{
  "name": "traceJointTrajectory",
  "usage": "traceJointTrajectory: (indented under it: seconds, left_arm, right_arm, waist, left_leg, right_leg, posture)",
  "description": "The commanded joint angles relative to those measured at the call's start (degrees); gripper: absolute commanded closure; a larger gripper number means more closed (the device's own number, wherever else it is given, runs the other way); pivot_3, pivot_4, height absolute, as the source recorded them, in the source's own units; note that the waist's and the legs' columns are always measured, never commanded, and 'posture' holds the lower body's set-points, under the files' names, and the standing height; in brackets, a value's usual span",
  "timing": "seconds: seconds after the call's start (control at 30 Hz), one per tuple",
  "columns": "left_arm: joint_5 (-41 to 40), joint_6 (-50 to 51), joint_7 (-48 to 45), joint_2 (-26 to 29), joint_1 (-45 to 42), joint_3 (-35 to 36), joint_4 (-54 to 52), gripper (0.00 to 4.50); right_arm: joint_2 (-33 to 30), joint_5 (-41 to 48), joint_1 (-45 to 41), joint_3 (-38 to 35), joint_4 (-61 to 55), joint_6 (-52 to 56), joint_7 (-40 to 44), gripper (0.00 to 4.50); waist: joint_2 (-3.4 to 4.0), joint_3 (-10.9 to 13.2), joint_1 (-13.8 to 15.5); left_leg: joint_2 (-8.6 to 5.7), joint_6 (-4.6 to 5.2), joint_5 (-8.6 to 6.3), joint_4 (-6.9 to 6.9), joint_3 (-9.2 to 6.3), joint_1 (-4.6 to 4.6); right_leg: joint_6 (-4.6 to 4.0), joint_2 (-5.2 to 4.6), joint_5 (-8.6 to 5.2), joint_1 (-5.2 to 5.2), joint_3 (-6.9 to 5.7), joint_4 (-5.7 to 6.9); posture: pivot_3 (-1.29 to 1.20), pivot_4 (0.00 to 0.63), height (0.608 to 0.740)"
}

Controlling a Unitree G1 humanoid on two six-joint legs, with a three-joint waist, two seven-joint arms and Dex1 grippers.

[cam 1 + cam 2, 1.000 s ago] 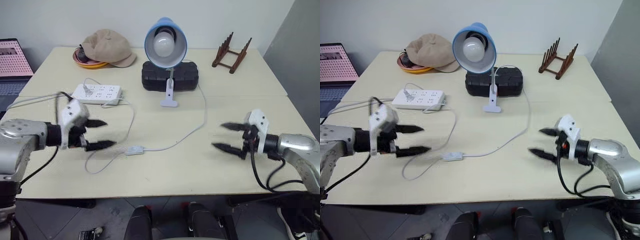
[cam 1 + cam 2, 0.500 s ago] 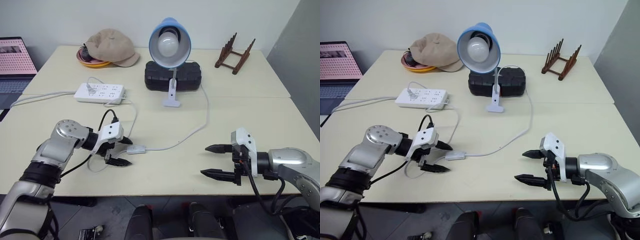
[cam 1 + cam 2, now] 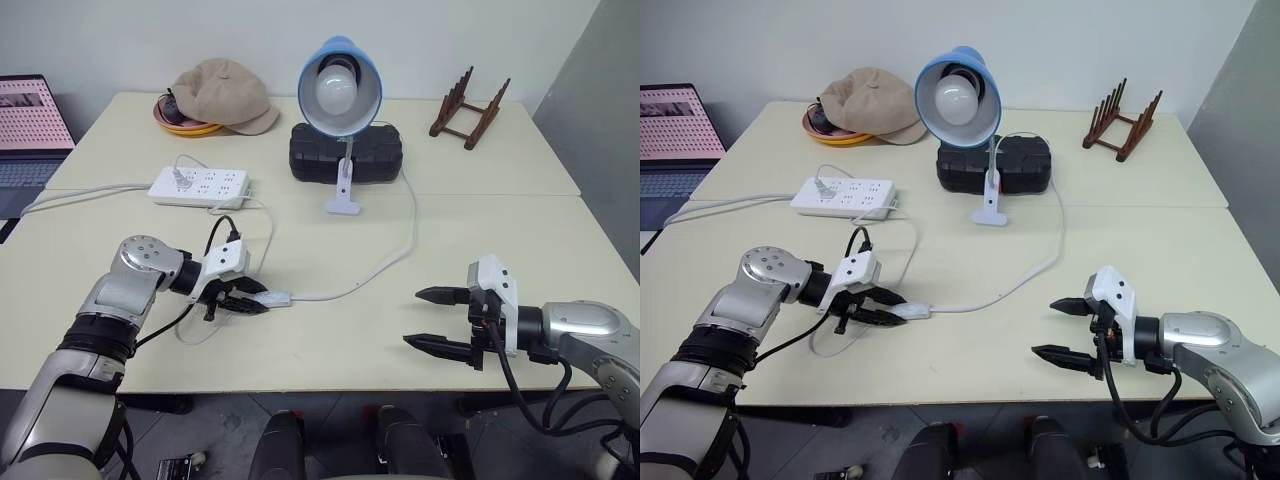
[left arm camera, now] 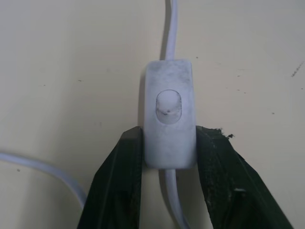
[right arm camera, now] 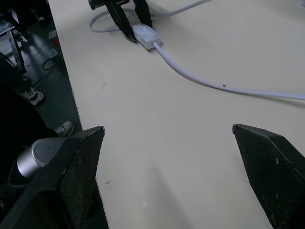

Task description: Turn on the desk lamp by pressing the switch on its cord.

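Note:
The desk lamp (image 3: 340, 88) stands at the back middle of the table, its blue shade and white bulb facing me and its clip base (image 3: 342, 203) below. Its thin white cord (image 3: 411, 228) loops right, then runs back left to the switch (image 3: 273, 298). My left gripper (image 3: 254, 303) lies low on the table, shut on the switch. In the left wrist view the black fingers (image 4: 119, 181) press both sides of the switch (image 4: 169, 114) at one end, and its round button shows uncovered. My right gripper (image 3: 428, 320) hovers open over the front right, holding nothing.
A white power strip (image 3: 198, 186) lies behind my left arm, with its cable running left. At the back are a tan cap (image 3: 222, 92) over an orange dish, a black case (image 3: 345, 152) behind the lamp, and a wooden rack (image 3: 465, 103). A laptop (image 3: 30, 125) sits at far left.
My left gripper came down and in from the left to the switch, stood open around it, and has now shut on it. The right gripper stayed open and moved a little toward the front of the table.

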Motion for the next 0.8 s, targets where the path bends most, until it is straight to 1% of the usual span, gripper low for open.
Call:
traceJointTrajectory:
  seconds: [0.03, 0.1, 0.17, 0.23, 0.33, 0.37, 0.5, 0.53, 0.6, 0.73, 0.8]
  left_arm:
    - [0.04, 1.56, -1.50, 1.01, 1.26, 0.43, -2.88, 3.40]
    - [-0.50, 2.85, -0.56, 0.53, 1.10, 1.09, -4.38, 3.40]
    - [-1.97, 4.81, 9.22, -5.45, -1.65, 4.42, -6.82, 3.40]
    - [-4.74, 9.74, 18.77, -12.06, -3.51, 8.44, -10.58, 3.40]
    - [-6.90, 15.02, 24.13, -17.05, -1.80, 10.15, -18.01, 3.40]
    - [-7.03, 15.83, 25.51, -17.96, -1.21, 10.28, -19.69, 3.40]
    - [-9.00, 21.59, 36.00, -26.98, 2.53, 9.35, -28.53, 3.40]
    - [-8.85, 22.15, 37.08, -27.91, 3.38, 8.92, -29.81, 3.40]
    - [-8.45, 22.84, 38.40, -28.89, 4.64, 8.09, -31.75, 3.40]
    - [-9.64, 24.34, 40.25, -30.03, 5.66, 7.56, -34.07, 3.40]
    - [-9.76, 24.66, 40.66, -30.12, 6.31, 6.92, -35.15, 3.40]
  right_arm:
    - [0.36, 0.19, 0.89, -1.80, -0.15, -0.81, -0.90, 0.00]
    - [0.98, 0.78, 1.19, -2.48, 0.06, -0.20, -1.78, 0.00]
    - [6.41, 7.38, -0.72, -6.42, 1.83, 4.75, -8.64, 0.00]
    - [11.20, 15.69, -2.14, -10.01, 3.12, 10.00, -15.09, 0.00]
    - [14.72, 21.88, -2.79, -11.39, 2.83, 14.46, -21.49, 0.00]
    - [15.55, 23.32, -3.03, -11.57, 2.71, 15.34, -23.56, 0.00]
    - [26.10, 33.95, -6.61, -10.86, 5.75, 16.32, -41.79, 0.00]
    - [28.02, 36.61, -7.57, -11.01, 6.57, 15.81, -45.50, 0.00]
    - [29.84, 40.56, -9.46, -10.93, 7.94, 15.34, -50.78, 0.00]
    - [30.90, 45.43, -11.85, -9.81, 10.22, 13.97, -57.63, 0.00]
    - [31.53, 46.13, -13.41, -8.89, 11.76, 13.18, -59.73, 0.00]
  waist:
    - [0.00, 0.00, -0.02]
    - [0.00, 0.00, -0.02]
    - [-0.01, 0.00, 0.12]
    - [-0.02, 0.01, 0.43]
    - [-0.11, 0.01, 0.37]
    - [-0.11, 0.00, 0.17]
    - [-0.03, -0.03, -0.71]
    - [-0.02, -0.03, -0.76]
    - [-0.01, -0.02, -0.97]
    - [-0.02, -0.03, -1.11]
    - [0.00, -0.04, -1.15]
  left_leg:
    - [0.00, 0.00, 0.00, 0.00, 0.00, 0.00]
    - [0.00, 0.00, 0.00, 0.02, 0.00, 0.01]
    - [0.00, 0.00, 0.00, 0.04, -0.01, 0.01]
    - [-0.01, 0.00, 0.01, 0.17, -0.09, -0.03]
    - [-0.03, 0.00, 0.02, 0.26, -0.14, -0.08]
    - [-0.04, 0.00, 0.02, 0.23, -0.12, -0.10]
    - [0.03, 0.02, 0.01, 0.01, -0.11, 0.06]
    - [0.05, 0.02, 0.01, -0.02, -0.15, 0.06]
    - [0.06, 0.02, 0.01, -0.02, -0.18, 0.05]
    - [0.02, 0.02, 0.02, 0.09, -0.17, 0.04]
    - [0.01, 0.02, 0.02, 0.11, -0.17, 0.04]
  right_leg:
    - [0.00, 0.00, 0.00, 0.00, 0.01, 0.00]
    - [0.00, 0.00, 0.00, 0.00, 0.00, 0.01]
    - [0.00, 0.00, 0.00, 0.00, 0.01, 0.02]
    - [0.05, 0.00, 0.03, 0.07, -0.04, 0.06]
    - [0.24, -0.01, 0.14, 0.16, -0.03, 0.01]
    - [0.50, -0.01, 0.29, 0.15, 0.00, -0.03]
    - [0.47, 0.07, 0.28, 0.12, 0.02, 0.04]
    - [0.47, 0.12, 0.28, 0.09, 0.01, 0.08]
    - [0.46, 0.16, 0.28, 0.05, 0.02, 0.12]
    - [0.45, 0.15, 0.30, 0.08, 0.05, 0.10]
    - [0.44, 0.14, 0.30, 0.12, 0.06, 0.06]
  posture:
    - [0.00, 0.150, 0.740]
    - [0.00, 0.150, 0.740]
    - [0.00, 0.150, 0.740]
    - [0.00, 0.150, 0.740]
    - [0.00, 0.150, 0.740]
    - [0.00, 0.150, 0.740]
    - [0.00, 0.150, 0.740]
    - [0.00, 0.150, 0.740]
    - [0.00, 0.150, 0.740]
    - [0.00, 0.150, 0.740]
    - [0.00, 0.150, 0.740]
